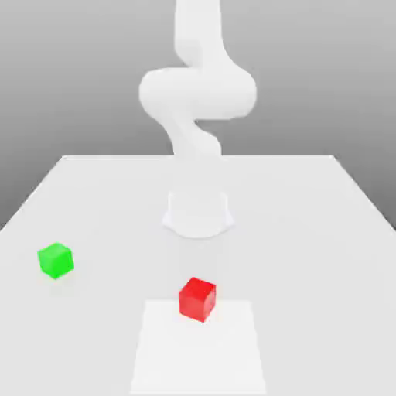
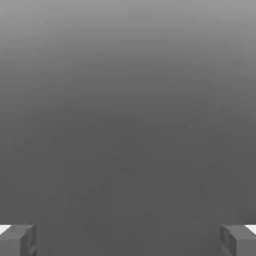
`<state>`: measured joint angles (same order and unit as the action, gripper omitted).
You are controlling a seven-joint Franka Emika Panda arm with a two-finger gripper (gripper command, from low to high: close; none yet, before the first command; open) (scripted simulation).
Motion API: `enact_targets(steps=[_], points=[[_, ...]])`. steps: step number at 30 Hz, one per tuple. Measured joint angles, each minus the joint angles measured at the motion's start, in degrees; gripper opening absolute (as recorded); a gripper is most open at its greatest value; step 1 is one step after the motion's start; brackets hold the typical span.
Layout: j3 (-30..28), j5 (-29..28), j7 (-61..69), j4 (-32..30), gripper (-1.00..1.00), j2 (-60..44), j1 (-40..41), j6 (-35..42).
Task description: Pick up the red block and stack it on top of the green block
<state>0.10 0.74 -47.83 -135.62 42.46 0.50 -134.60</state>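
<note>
The red block (image 1: 198,299) rests on the white table (image 1: 309,224), near the front and just right of centre in the exterior view. The green block (image 1: 56,260) sits apart from it, further to the exterior view's left. In the hand view my gripper (image 2: 128,240) is open, its two grey fingertips (image 2: 17,240) far apart with nothing between them, looking at plain grey background. The white arm (image 1: 197,100) rises from its base behind the blocks and runs out of the picture's top.
The arm's round base (image 1: 198,213) stands at the table's middle, behind the red block. A paler square patch (image 1: 198,348) marks the table's front, with the red block on its far edge.
</note>
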Motion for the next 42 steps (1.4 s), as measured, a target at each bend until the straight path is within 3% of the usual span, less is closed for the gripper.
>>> enact_targets(steps=[16,23,24,31,39,42], points=[[5.5,2.4,-19.2,-30.3,0.00,-29.1,4.4,-23.5],[2.2,-3.5,-26.5,-31.7,0.00,-49.9,2.7,-40.2],[1.4,-3.8,-26.8,-31.5,-1.00,-51.6,2.0,-41.7],[1.2,-4.1,-27.0,-31.5,-1.00,-51.9,1.8,-42.0],[2.3,0.0,-24.1,-33.6,-1.00,-36.9,1.8,-29.1],[-2.2,-1.8,-21.1,-32.9,-1.00,-34.6,6.4,-26.3]])
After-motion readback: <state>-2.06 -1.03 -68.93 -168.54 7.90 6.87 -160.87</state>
